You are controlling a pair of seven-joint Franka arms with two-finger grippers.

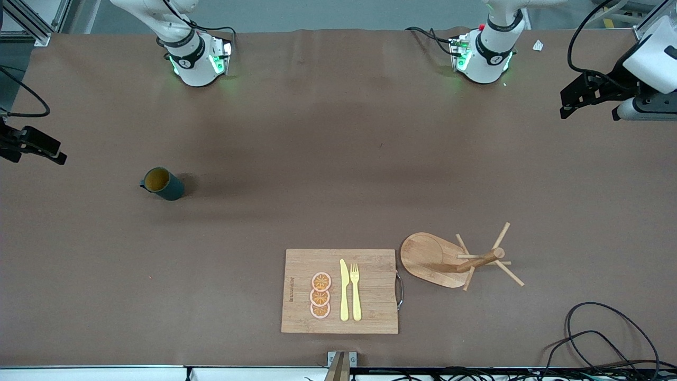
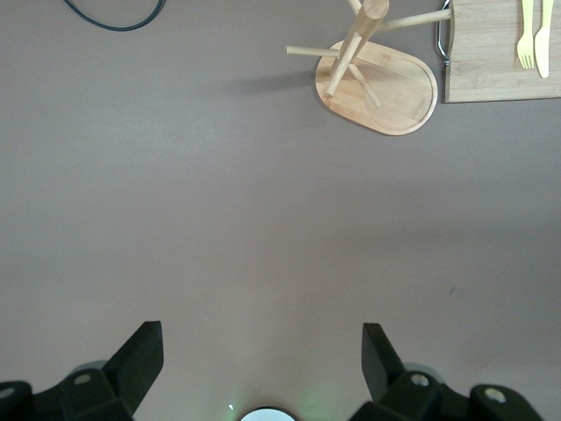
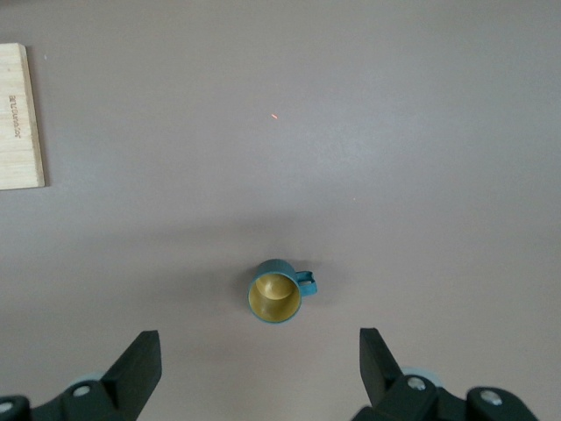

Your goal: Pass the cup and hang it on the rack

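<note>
The cup [image 1: 161, 183], dark teal with a yellow inside, stands upright on the brown table toward the right arm's end. It also shows in the right wrist view as the cup [image 3: 276, 294], a little ahead of the fingertips. My right gripper [image 1: 47, 148] [image 3: 259, 338] hangs open and empty above the table at that end. The bamboo rack [image 1: 455, 260] [image 2: 377, 79] stands on its oval base near the front camera, toward the left arm's end. High over that end, well away from the rack, my left gripper [image 1: 568, 103] [image 2: 260, 333] is open and empty.
A wooden cutting board [image 1: 296, 317] [image 2: 491, 61] [image 3: 19, 114] lies beside the rack, nearer the front camera than the cup. It carries a yellow knife [image 1: 344, 290], a fork [image 1: 355, 291] and three orange slices [image 1: 320, 296]. Black cables [image 1: 597, 338] loop at the near corner by the left arm's end.
</note>
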